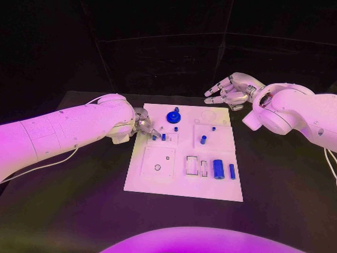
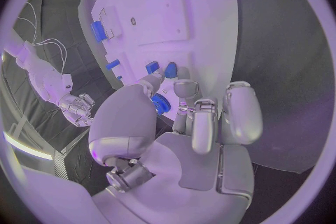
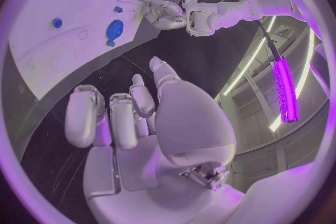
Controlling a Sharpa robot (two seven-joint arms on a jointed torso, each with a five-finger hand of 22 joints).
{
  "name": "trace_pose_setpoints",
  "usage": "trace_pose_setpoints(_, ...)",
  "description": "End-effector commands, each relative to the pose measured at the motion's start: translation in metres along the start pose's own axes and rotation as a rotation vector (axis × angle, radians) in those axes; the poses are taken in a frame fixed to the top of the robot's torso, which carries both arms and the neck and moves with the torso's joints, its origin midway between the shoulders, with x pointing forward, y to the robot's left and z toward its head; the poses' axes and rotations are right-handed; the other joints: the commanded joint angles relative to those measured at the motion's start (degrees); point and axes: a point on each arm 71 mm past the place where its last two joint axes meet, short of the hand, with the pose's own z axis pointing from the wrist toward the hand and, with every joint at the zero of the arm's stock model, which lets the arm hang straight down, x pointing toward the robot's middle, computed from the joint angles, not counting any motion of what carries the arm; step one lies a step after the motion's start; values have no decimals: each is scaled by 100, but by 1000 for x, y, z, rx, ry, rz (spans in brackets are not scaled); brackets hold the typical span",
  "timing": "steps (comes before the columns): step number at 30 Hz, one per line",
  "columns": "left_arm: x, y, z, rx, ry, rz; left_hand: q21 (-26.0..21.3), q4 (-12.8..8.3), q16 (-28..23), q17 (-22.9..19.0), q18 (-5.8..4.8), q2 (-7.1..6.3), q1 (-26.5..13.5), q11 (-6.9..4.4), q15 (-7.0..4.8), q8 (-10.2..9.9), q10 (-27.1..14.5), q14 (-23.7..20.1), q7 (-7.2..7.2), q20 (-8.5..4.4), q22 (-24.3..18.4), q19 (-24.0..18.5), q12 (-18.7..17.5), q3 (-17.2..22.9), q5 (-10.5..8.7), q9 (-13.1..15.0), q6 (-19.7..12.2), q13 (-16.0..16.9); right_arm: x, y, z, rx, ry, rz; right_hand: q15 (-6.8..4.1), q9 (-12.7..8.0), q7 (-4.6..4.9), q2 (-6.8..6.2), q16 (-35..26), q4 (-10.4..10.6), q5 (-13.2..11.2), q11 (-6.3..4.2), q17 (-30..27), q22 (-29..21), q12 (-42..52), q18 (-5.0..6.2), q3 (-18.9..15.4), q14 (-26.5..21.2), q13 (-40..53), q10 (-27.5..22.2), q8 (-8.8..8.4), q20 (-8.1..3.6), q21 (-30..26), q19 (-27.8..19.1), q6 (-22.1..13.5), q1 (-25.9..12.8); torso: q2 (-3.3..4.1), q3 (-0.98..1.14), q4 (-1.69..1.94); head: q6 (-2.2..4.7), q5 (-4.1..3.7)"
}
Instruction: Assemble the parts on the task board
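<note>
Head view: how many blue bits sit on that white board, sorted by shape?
Round blue toothed disc: 1
Blue cylinders lying at the near edge of the white task board: 2
Small blue pegs: 6
Total: 9

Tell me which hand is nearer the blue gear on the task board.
Left. The left hand sits at the board's left edge beside the blue gear; the right hand hovers beyond the board's far right corner.

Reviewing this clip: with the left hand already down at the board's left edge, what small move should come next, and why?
Probably a short, slow push of the left hand toward the blue gear, to close on it. The hand is at the task board edge with its fingers close to a small blue peg; whether it already holds anything cannot be told. The right hand hovers off the board's far corner, fingers apart and holding nothing.
</note>
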Motion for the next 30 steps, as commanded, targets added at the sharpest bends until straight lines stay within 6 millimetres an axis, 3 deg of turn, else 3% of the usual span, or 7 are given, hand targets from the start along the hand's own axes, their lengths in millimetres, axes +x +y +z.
trace_pose_setpoints(1, -3, 1, -1, 16, -36, -23, -33, 124, 18, 1509, 12, -60, -135, 5, -36, 25, -56, 606, 19, -23, -49, 9, -35, -313, -14, 2, -32, -87, 0, 2, 0, -11, 4, -2, -42, -2, -11, 17, -27, -23, 3, 11, 130, -6, -19, 77, -6, 304, -7, -30, 29, -31, -26, -26, -45, 52, -1, -5, 10, -4, -12)
trace_pose_setpoints(6, -8, 3, -3, 46, -80, -103, -236, 434, 6, 1491, 47, 87, -100, 139, 57, -247, -778, 601, 185, 18, -282, -76, -883, -754, -10, -114, -538, -1165, -1, 1, 0, -10, 3, -2, -41, -2, -10, 16, -28, -18, -2, 12, 129, -9, -15, 78, -12, 304, -4, -28, 29, -31, -28, -26, -46, 44, -2, 2, 6, -5, -9)
trace_pose_setpoints(9, -10, 5, -5, 67, -101, -140, -280, 539, -21, 1447, 43, 166, 88, 309, 185, -522, -1016, 589, 382, 108, -324, -91, -1014, -936, -15, -267, -957, -1246, -1, 1, 0, -10, 3, -2, -41, -2, -10, 16, -28, -18, -2, 12, 129, -9, -15, 78, -12, 304, -4, -28, 29, -31, -28, -26, -46, 44, 0, 1, 8, 2, -16)
trace_pose_setpoints(16, -14, 2, -8, 164, -127, -238, -777, 616, -323, 994, 167, 353, 654, 453, 315, -657, -1288, 458, 517, 261, -898, -314, -1149, -1219, 11, -451, -1089, -1407, -1, 1, 0, -8, 1, -2, -41, -2, -10, 16, -28, -18, -2, 12, 129, -9, -15, 78, -12, 304, -4, -28, 29, -31, -28, -26, -46, 44, -4, 4, 9, 7, -24)
trace_pose_setpoints(20, -16, -10, -9, 307, -143, -281, -2688, 359, -1639, -691, 545, 545, 1421, 636, 460, -742, -1982, -275, 666, 396, -2983, -1299, -1614, -1190, 43, -593, -1278, -1732, -2, 0, 0, -8, 0, -2, -41, -2, -10, 16, -28, -18, -2, 12, 129, -9, -15, 78, -12, 304, -4, -28, 29, -31, -28, -26, -46, 44, -5, 6, 9, 29, -32)
trace_pose_setpoints(23, -19, -25, -11, 430, -202, -256, -3357, -133, -3106, -2321, 590, 625, 2291, 744, 594, -887, -2479, -1301, 780, 524, -3450, -1767, -2083, -906, 40, -779, -1355, -2114, -1, 1, 1, -9, 0, -2, -41, -2, -10, 16, -28, -18, -2, 12, 129, -9, -15, 78, -12, 304, -4, -28, 29, -31, -28, -26, -46, 44, 0, 2, 1, 46, -33)
trace_pose_setpoints(30, -15, -45, -9, 554, -353, -53, -3552, -639, -2903, -2353, 616, 334, 2760, 763, 613, -1557, -2361, -1067, 794, 535, -3622, -1520, -2639, -409, 15, -1422, -880, -2885, -1, 2, 2, -12, 0, -2, -41, -3, -10, 18, -28, -13, -3, 12, 132, -5, -7, 77, -17, 304, 2, -22, 29, -31, -27, -24, -47, 37, 1, 6, -9, 67, -46)
